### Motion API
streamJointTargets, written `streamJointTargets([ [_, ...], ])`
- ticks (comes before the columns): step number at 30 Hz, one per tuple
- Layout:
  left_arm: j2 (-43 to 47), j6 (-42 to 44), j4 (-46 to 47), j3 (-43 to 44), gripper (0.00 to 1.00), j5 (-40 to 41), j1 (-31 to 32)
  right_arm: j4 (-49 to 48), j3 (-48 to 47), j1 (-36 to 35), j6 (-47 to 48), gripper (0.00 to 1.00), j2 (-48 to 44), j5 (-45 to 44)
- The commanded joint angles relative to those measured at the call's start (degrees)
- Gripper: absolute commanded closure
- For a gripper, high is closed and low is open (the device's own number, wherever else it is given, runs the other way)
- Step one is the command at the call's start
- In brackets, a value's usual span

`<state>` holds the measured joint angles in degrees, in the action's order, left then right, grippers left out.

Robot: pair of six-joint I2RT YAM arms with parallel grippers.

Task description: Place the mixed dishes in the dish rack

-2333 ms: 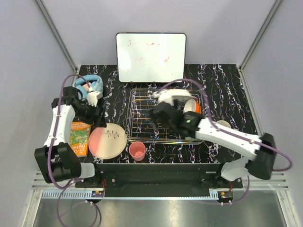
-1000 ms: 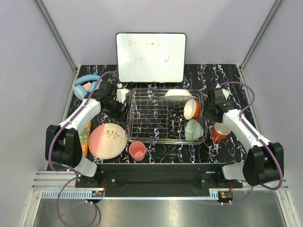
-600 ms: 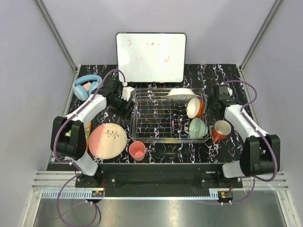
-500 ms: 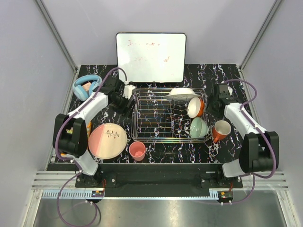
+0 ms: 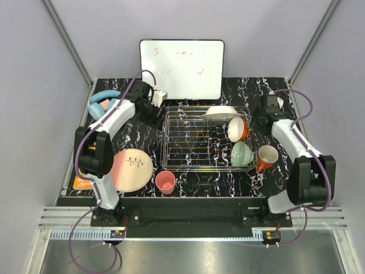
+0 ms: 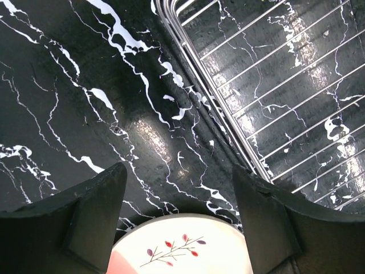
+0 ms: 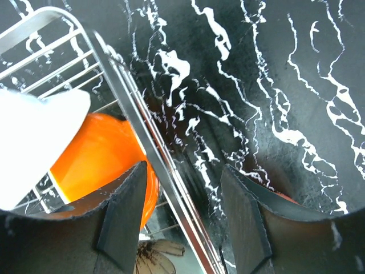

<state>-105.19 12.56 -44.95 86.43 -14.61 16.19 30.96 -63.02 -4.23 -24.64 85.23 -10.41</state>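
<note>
The silver wire dish rack [image 5: 194, 169] holds the white plate [image 5: 221, 112], the orange bowl [image 5: 236, 129] and the mint-green bowl [image 5: 242, 153]. The orange mug [image 5: 266, 158] stands just right of it. The large pink plate [image 5: 130, 170] and small pink cup [image 5: 165, 181] sit in front of the rack on the left. My left gripper [image 5: 153, 111] is open and empty above the rack's back left corner; the left wrist view [image 6: 178, 171] shows the rack rim [image 6: 194, 68] and pink plate [image 6: 182, 245]. My right gripper [image 5: 261, 121] is open and empty over the rack's right rim [image 7: 137, 114], beside the orange bowl [image 7: 97, 154].
A white board with a black frame [image 5: 181, 68] stands at the back. Light-blue headphones [image 5: 104, 103] lie at the back left. An orange book [image 5: 82, 181] lies at the left edge, partly under my left arm. Grey walls close in both sides.
My right arm has left the rack, where the mint-green bowl now sits. Both arms have swung towards the back. The rack has shifted slightly right.
</note>
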Motion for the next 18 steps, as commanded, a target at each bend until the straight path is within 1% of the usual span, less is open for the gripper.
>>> streamJointTargets([
  [1, -1.9, -1.5, 1.2, 2.9, 0.22, -2.4, 1.1, -2.2, -2.6, 1.2, 0.7, 0.38, 2.3, 0.0],
  [4, -3.1, -1.5, 1.3, 4.5, 0.22, -1.8, 1.2, -2.6, -3.2, 1.9, 0.7, 0.38, 3.6, 0.4],
  [7, -3.9, -1.2, 0.9, 6.6, 0.23, -0.8, 1.1, -2.7, -4.4, 2.3, 1.3, 0.34, 4.2, -0.1],
  [9, -3.4, -0.8, 0.7, 7.3, 0.23, -0.2, 1.0, -2.7, -5.3, 2.4, 1.4, 0.33, 3.8, -0.6],
  [12, -2.3, -0.1, 0.2, 7.3, 0.22, 0.6, -0.2, -2.7, -6.0, 2.3, 0.4, 0.2, 0.8, -2.2],
  [13, -1.8, 0.1, 0.0, 7.4, 0.22, 0.7, -0.6, -2.7, -6.0, 2.4, 0.2, 0.17, -0.1, -3.7],
  [14, -1.1, 0.4, -0.7, 7.5, 0.21, 0.6, -1.8, -2.7, -6.0, 2.4, 0.2, 0.01, -1.0, -4.5],
  [16, 1.4, 0.8, -1.1, 7.0, 0.2, 0.6, -3.3, -2.2, -6.3, 2.3, 0.0, 0.0, -4.1, -6.9],
  [18, 4.5, 2.2, -2.2, 6.3, 0.19, 0.5, -6.1, -1.5, -6.5, 2.4, -1.2, 0.0, -7.5, -7.8],
])
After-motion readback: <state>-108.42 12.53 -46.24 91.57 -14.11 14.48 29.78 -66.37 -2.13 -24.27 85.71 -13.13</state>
